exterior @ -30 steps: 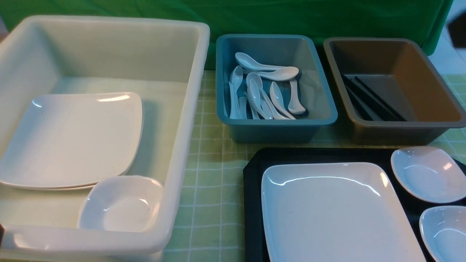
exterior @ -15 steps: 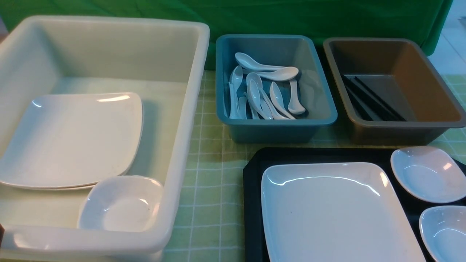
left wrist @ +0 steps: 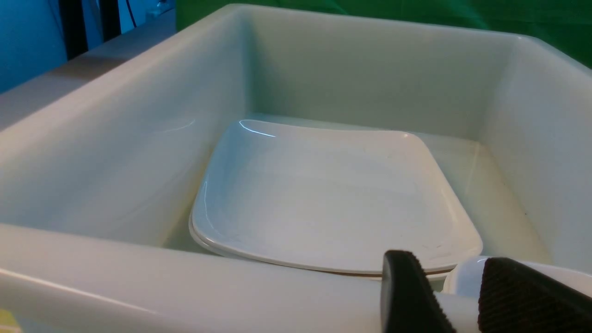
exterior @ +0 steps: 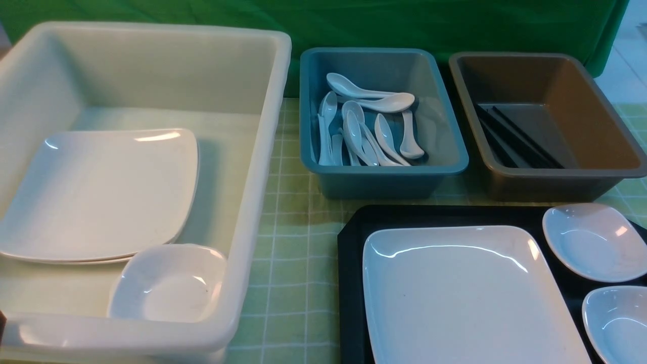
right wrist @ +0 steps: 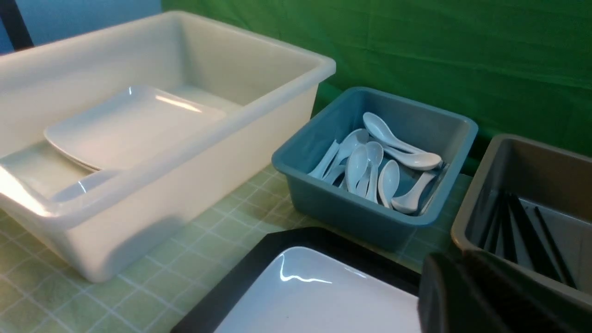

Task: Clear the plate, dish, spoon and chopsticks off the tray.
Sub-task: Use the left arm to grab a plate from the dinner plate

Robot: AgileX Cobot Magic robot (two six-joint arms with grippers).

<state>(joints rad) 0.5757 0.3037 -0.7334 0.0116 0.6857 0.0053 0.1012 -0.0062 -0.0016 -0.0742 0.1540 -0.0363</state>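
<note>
The big milky-white plastic tub (exterior: 263, 151) holds stacked glossy white square plates (exterior: 101, 192) and, in its near corner, one small white rounded dish (exterior: 169, 283). The teal plastic bin (exterior: 384, 184) holds a heap of glossy white soup spoons (exterior: 369, 126). The brown plastic bin (exterior: 596, 116) holds thin black chopsticks (exterior: 515, 139).

On the flat black clipped-corner tray (exterior: 351, 283) lies the large glossy white rounded-rectangle plate (exterior: 465, 293), with two small white oval dishes (exterior: 594, 242) to its right. Everything stands on the green checked surface (exterior: 293, 263).

A dark shape seen at the far right edge a second ago is gone; nothing else has shifted.

The black left fingers (left wrist: 411, 296) stand apart at the tub's near rim, grasping nothing. The right fingers (right wrist: 444, 296) are a dark mass over the tray, nearly closed, and I cannot tell whether they are clenching or releasing.
</note>
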